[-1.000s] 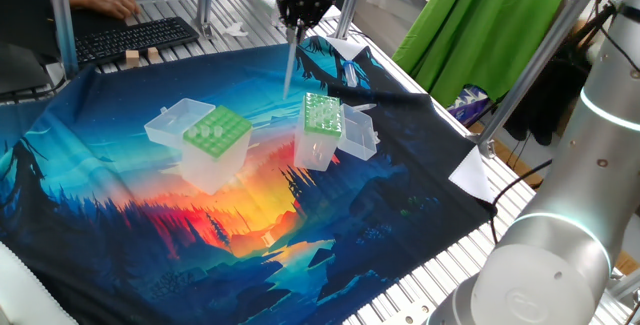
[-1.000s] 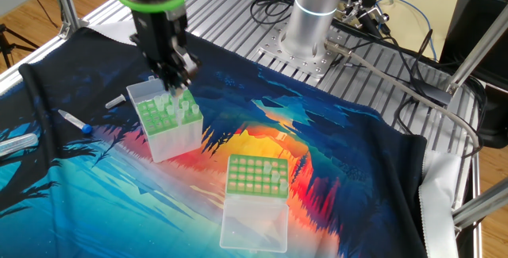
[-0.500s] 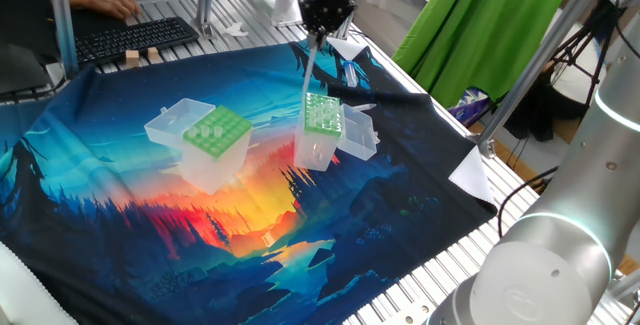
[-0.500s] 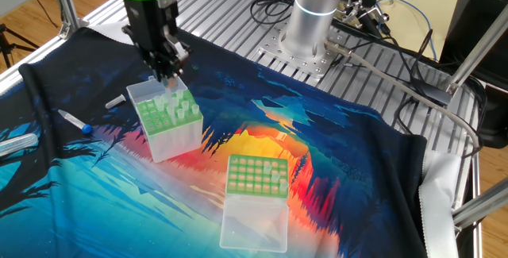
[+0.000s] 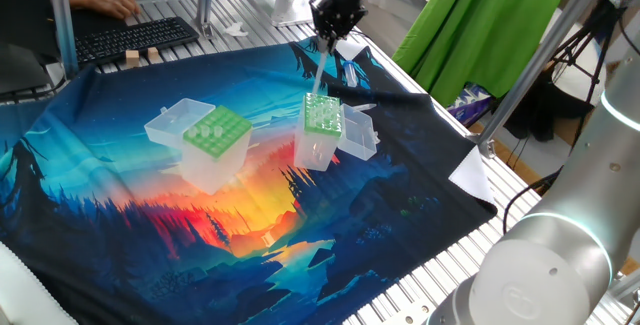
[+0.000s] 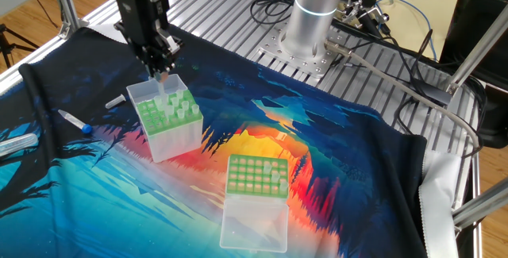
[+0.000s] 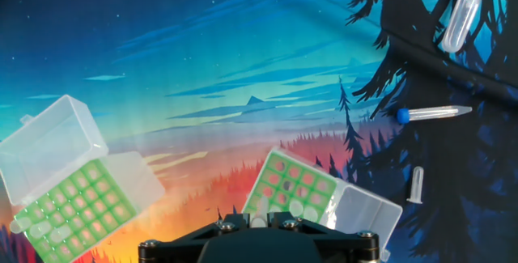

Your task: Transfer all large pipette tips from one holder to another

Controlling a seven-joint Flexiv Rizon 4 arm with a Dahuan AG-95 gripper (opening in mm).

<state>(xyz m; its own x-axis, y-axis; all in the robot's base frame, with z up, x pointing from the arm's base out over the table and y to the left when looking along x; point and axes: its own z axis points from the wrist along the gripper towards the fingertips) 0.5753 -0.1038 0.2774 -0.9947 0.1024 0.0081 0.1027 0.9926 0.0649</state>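
Progress is judged to be well past the midpoint. The pincer (image 5: 325, 39) is clamped on one large pipette tip (image 5: 320, 70), which hangs straight down from the fingers with its narrow end lowest. Directly beneath the pincer the narrower holder (image 5: 315, 150) is placed, its lid folded open to the side; in the other fixed view several tips (image 6: 184, 109) are seen standing in its green plate, just below the carried tip. The wider holder (image 5: 215, 165) lies well apart from the pincer, off to one side. In the hand view only a few whitish tips (image 7: 36, 226) are made out in one corner of it, and most of its holes are seen to be bare.

What is left, by this reading, is the lowering of the carried tip into a free hole and then the fetching of those last few. An exact count cannot be given, as the tips are small and translucent.

Both holders are set on a printed cloth (image 5: 150, 235) showing a blue forest and an orange sunset, spread over a slotted metal table (image 6: 238, 28). Beyond the pincer, on the dark edge of the cloth, a blue-capped tube (image 7: 433, 113), a larger capped tube (image 7: 457, 4) and a small tube (image 7: 415, 186) are scattered. Farther off, a keyboard (image 5: 130, 35) with a person's hand (image 5: 115, 0) at it and a hanging green fabric (image 5: 480, 25) are visible.
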